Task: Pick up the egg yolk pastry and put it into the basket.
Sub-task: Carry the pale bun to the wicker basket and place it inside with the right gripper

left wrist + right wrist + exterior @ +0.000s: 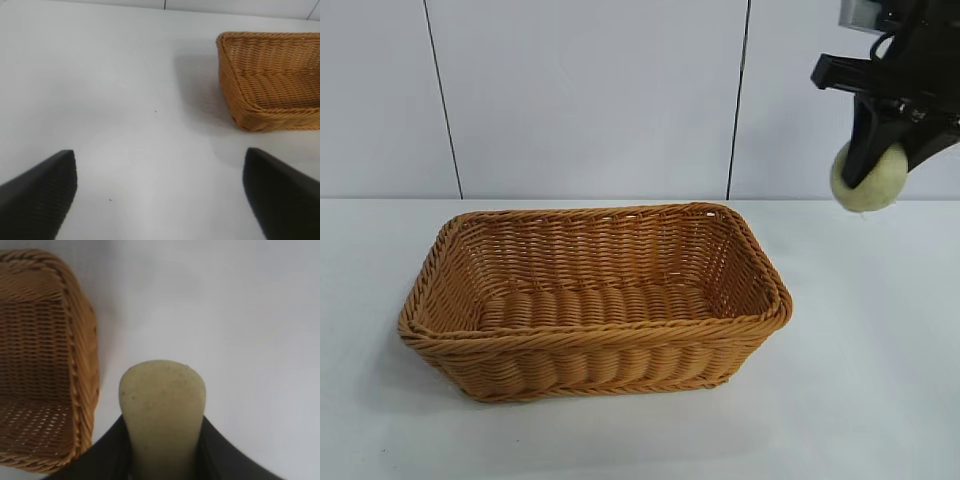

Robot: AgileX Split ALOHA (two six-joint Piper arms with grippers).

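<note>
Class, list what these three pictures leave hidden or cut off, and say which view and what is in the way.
1. Right gripper: the exterior view's top and right edges cut off the arm above it.
2. Egg yolk pastry: in the right wrist view, the fingers and the bottom edge hide its lower part.
3. Basket: the left wrist view's edge cuts off its far end.
4. Left gripper: absent from the exterior view; only open fingertips show.

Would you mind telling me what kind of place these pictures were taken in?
Probably a robot test bench, not a kitchen: a bare white table against plain panelled walls, holding only a basket, while the right pincer holds an egg yolk pastry aloft beside it.
</note>
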